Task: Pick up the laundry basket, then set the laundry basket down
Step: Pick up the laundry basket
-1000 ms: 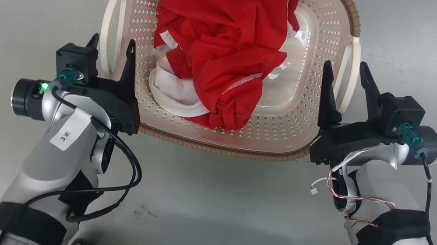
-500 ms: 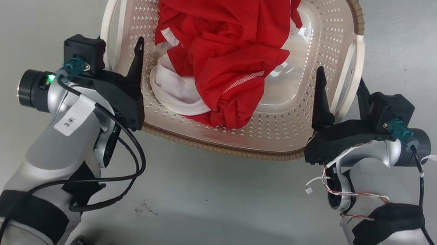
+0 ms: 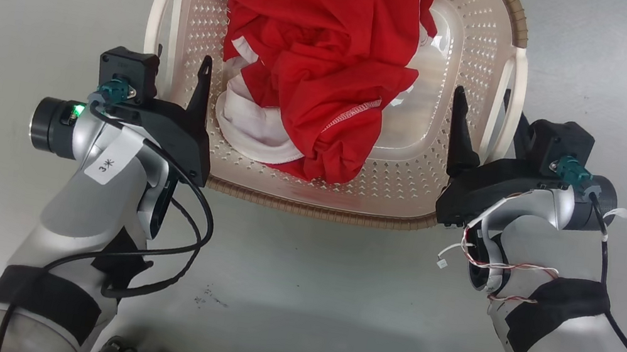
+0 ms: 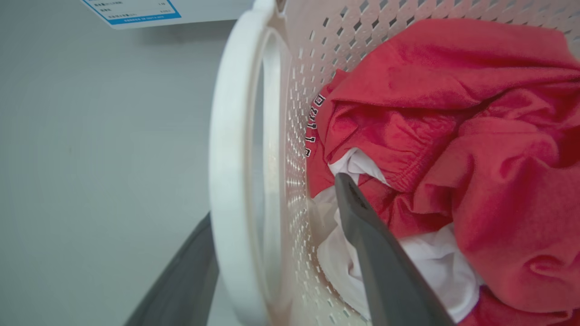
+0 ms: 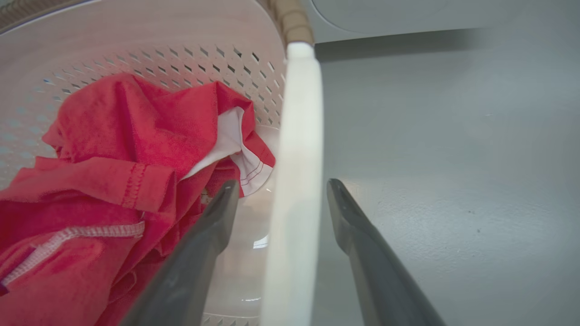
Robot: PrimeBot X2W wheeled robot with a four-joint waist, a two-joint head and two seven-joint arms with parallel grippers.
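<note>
Left gripper (image 3: 180, 58) and right gripper (image 3: 485, 100), unclenched, straddle white handles (image 3: 156, 22) of pinkish-beige perforated plastic laundry basket (image 3: 401, 184) for balanced lifting.

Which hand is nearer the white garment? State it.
Left. The left hand straddles the handle beside the white garment; the right hand straddles the opposite handle, across the laundry basket.

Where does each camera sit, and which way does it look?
Head view: from the head, down onto the laundry basket; forearms, left gripper and right gripper show.
Left wrist view: from the left wrist, along the left handle; own fingers straddle it.
Right wrist view: from the right wrist, along the right handle; own fingers straddle it.
Shared: both wrist views show the red garment.
</note>
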